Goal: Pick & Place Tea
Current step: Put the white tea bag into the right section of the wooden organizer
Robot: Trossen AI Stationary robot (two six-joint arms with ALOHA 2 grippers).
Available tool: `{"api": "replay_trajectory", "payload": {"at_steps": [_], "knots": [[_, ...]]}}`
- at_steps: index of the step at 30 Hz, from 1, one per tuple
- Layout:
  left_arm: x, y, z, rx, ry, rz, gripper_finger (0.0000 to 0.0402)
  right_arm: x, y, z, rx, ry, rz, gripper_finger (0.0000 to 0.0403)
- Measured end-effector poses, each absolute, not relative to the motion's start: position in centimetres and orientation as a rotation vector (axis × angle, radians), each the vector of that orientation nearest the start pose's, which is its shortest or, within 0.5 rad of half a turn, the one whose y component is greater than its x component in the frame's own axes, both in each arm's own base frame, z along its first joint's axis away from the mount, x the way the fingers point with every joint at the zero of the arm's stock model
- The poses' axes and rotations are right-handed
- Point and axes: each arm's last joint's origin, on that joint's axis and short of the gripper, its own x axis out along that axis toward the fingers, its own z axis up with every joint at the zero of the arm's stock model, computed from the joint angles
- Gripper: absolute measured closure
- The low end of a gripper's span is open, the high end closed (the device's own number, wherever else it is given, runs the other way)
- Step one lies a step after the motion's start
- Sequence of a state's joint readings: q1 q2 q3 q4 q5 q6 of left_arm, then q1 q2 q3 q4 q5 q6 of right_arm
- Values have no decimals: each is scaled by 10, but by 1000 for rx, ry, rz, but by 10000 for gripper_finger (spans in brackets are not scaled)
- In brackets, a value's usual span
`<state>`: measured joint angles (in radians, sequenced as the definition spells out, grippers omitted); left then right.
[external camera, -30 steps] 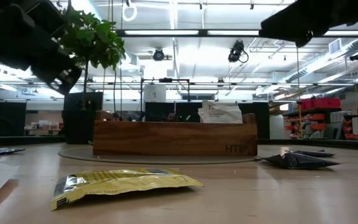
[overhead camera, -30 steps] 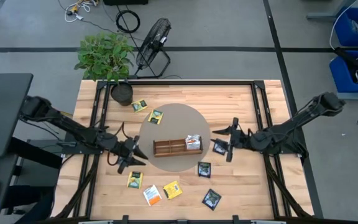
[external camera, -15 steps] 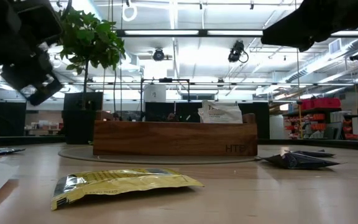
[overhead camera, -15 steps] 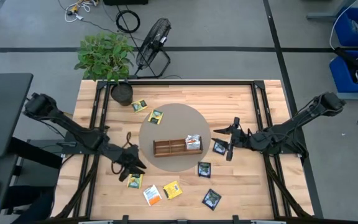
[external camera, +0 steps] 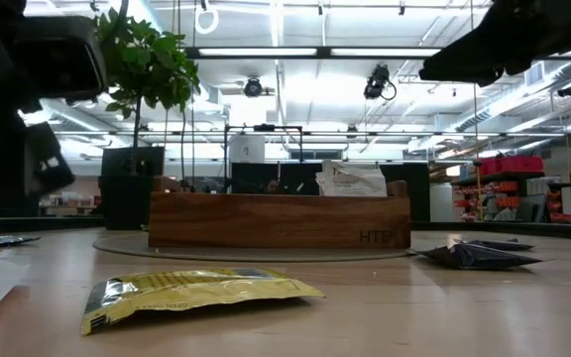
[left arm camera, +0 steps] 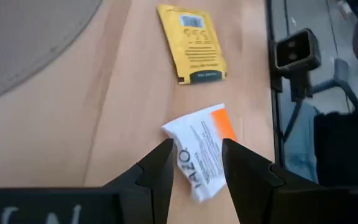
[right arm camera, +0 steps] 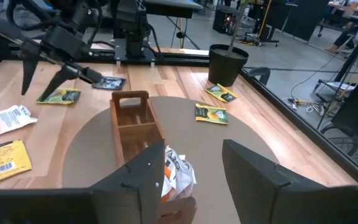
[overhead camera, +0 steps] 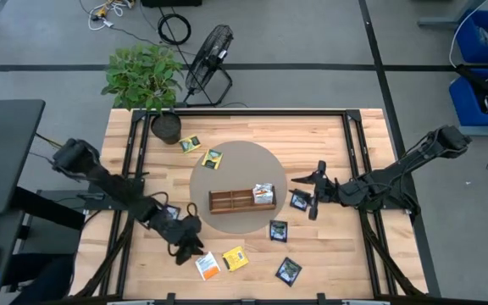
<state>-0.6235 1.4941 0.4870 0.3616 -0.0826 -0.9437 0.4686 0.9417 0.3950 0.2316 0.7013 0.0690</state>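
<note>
Tea sachets are lying scattered across the wooden table [overhead camera: 329,135], most of them around the round grey mat [overhead camera: 227,165] at the middle of the high view. On that mat the wooden compartment tray [overhead camera: 231,200] is holding white sachets [overhead camera: 263,194] in its right-end compartment. Two yellow-green sachets [overhead camera: 213,158] are sitting up and left of the tray, one half on the mat's edge, near the potted plant [overhead camera: 146,80] at the table's upper-left corner. Three black sachets [overhead camera: 278,230] are lying at lower right of the mat. Toward the lower middle, a white-and-orange sachet [overhead camera: 206,266] and a yellow sachet [overhead camera: 235,257] are resting side by side.

The left gripper [overhead camera: 186,248] is hovering low at lower left, just beside the white-and-orange sachet [left arm camera: 201,151]; its fingers [left arm camera: 160,171] are standing apart, straddling the packet's near end and gripping nothing. The right gripper [overhead camera: 314,192] is waiting at right of the mat, next to a black sachet [overhead camera: 299,201], its fingers [right arm camera: 143,169] spread and empty, pointed toward the tray.
</note>
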Motion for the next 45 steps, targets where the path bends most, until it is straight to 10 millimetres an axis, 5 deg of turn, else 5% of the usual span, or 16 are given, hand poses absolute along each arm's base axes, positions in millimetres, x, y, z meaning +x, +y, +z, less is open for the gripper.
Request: {"api": "replay_trajectory", "payload": {"at_steps": [10, 22, 34, 45], "knots": [[225, -175, 117, -699, 901, -152, 262, 178, 70, 212, -134, 272, -224, 234], [229, -180, 108, -716, 958, -106, 264, 178, 70, 212, -137, 272, -224, 234], [227, -177, 105, -668, 968, -86, 391, 178, 70, 212, -138, 272, -226, 234], [229, -175, 109, -635, 937, -111, 398, 178, 70, 211, -93, 268, -230, 234]]}}
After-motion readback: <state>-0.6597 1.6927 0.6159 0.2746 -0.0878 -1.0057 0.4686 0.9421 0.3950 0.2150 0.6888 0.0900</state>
